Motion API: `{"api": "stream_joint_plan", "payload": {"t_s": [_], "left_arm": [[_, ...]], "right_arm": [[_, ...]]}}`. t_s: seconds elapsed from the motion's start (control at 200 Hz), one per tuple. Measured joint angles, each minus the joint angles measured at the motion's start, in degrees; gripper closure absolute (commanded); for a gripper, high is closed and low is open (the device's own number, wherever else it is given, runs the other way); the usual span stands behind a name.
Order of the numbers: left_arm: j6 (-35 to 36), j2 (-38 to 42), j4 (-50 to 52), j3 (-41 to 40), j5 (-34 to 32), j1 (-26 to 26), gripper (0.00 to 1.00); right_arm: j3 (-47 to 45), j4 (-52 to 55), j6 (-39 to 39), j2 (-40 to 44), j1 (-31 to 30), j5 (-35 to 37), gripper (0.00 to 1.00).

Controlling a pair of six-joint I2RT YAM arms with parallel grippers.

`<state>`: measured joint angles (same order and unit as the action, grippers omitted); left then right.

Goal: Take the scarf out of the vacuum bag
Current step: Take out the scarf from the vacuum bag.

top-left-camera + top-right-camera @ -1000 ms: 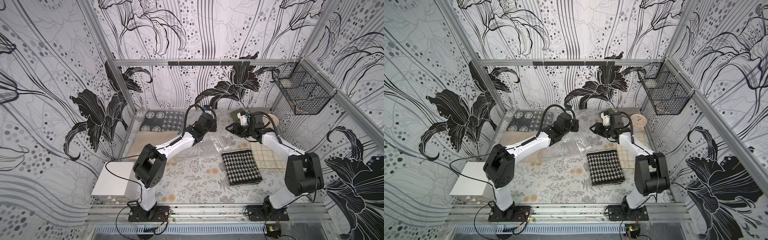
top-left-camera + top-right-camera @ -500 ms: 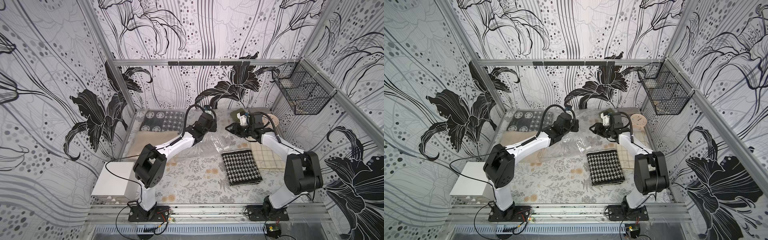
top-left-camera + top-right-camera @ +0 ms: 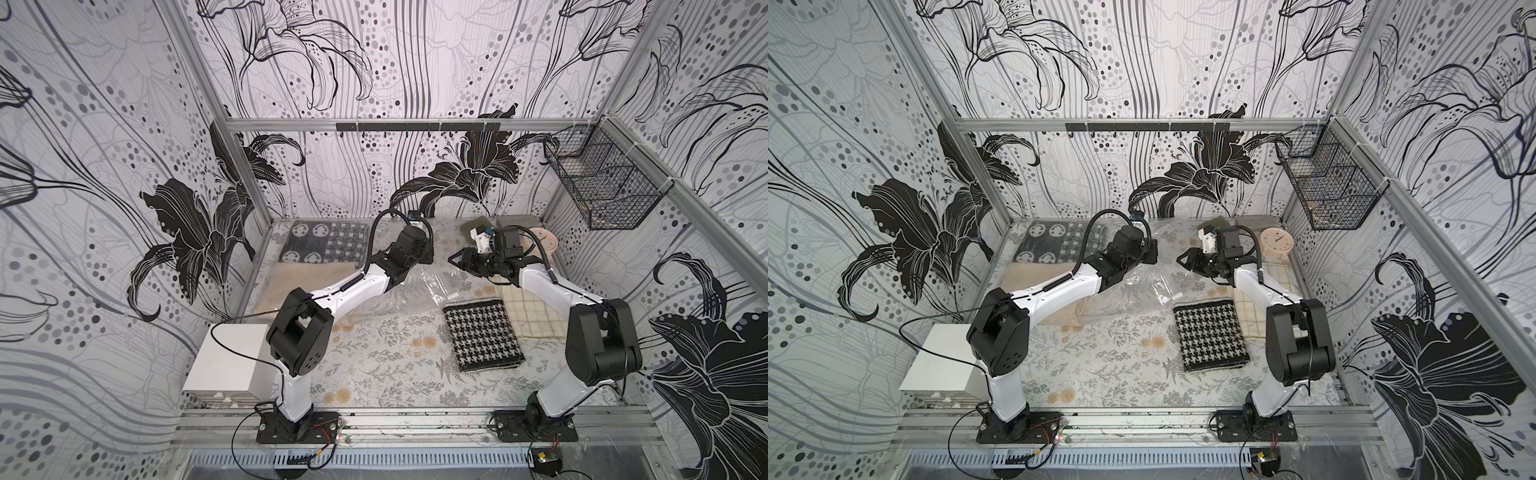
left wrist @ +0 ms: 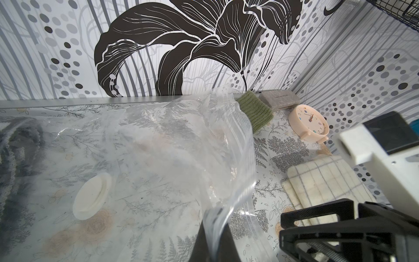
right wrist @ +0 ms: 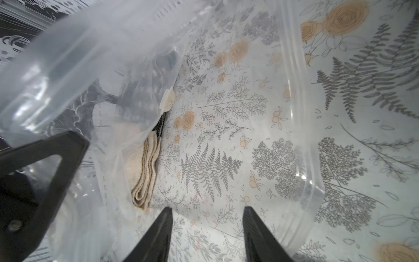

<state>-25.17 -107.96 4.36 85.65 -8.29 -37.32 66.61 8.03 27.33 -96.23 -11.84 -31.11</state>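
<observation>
The clear vacuum bag (image 3: pixel 419 291) (image 3: pixel 1142 286) lies crumpled at mid-table. My left gripper (image 4: pixel 215 240) (image 3: pixel 428 259) is shut on its zip edge and holds that edge up. The round white valve disc (image 4: pixel 90 197) shows on the bag (image 4: pixel 170 136), and tablecloth and a folded beige cloth show through the plastic. My right gripper (image 5: pixel 207 217) (image 3: pixel 453 259) stands open at the bag's mouth (image 5: pixel 68 56), nothing between its fingers. The valve disc sits ahead of it. The scarf (image 3: pixel 482 334) (image 3: pixel 1210 334), folded black-and-white houndstooth, lies flat on the table outside the bag, nearer the front.
A cream checked cloth (image 3: pixel 528 307) lies right of the scarf. A pink clock (image 4: pixel 308 124), green knit (image 4: pixel 254 111) and grey box (image 4: pixel 278 99) sit at the back right. Patterned (image 3: pixel 324 245) and beige (image 3: pixel 307 282) textiles lie back left. A wire basket (image 3: pixel 602 191) hangs on the right wall.
</observation>
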Motion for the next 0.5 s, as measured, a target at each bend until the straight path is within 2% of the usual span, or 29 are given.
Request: {"api": "stream_joint_plan", "payload": {"t_s": [0.28,0.501], "left_arm": [[0.74,0.02,0.46,0.00,-0.02,-0.87,1.00],[1.27,0.63,0.81,0.00,-0.11,-1.53,1.00]], "right_arm": [[4.26,4.07,-1.99,-3.76,-1.27,3.32,0.47],[9.55,3.13,-1.64,-8.85,-1.92,1.70,0.48]]}}
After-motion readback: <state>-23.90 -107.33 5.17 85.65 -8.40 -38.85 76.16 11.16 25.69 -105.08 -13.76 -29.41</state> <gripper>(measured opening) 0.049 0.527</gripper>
